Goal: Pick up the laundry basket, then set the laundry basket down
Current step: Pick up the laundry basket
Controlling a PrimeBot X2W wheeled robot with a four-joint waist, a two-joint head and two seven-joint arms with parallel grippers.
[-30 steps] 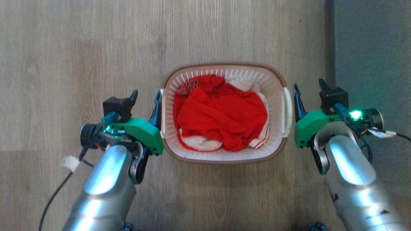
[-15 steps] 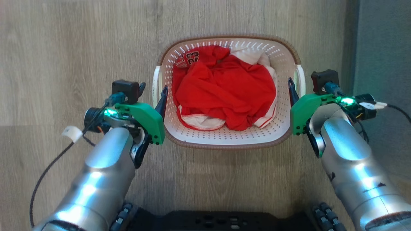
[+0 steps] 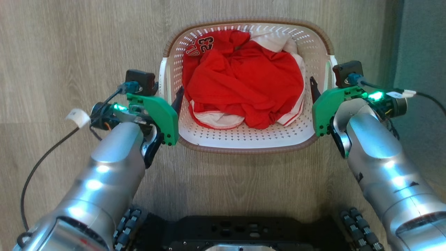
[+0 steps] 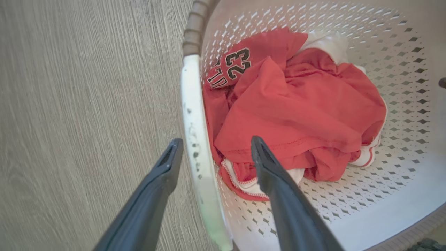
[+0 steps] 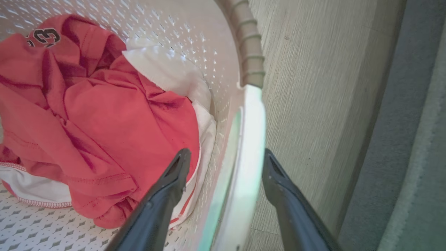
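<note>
The laundry basket (image 3: 244,139), white and perforated with a brown woven-look rim, sits on the wooden floor between my arms, with red and white clothes (image 3: 244,80) piled inside. My left gripper (image 3: 167,91) is open and straddles the white left handle (image 4: 191,122), one finger outside and one inside the basket wall (image 4: 383,35). The open right gripper (image 3: 323,82) straddles the right handle (image 5: 252,139) the same way, its inner finger (image 5: 174,174) over the clothes. In the left wrist view the gripper (image 4: 213,146) has a wide gap around the handle, as does the gripper (image 5: 225,155) in the right wrist view.
Pale wood-look floor (image 3: 69,42) lies all around the basket. A grey surface (image 3: 421,52) borders the floor close to the right arm. My black base (image 3: 240,233) shows at the bottom of the head view. Cables (image 3: 41,160) hang off both wrists.
The head camera has shifted, so the basket sits higher and larger in the picture. Both grippers lowered to straddle the handles, inner fingers now inside the basket.
</note>
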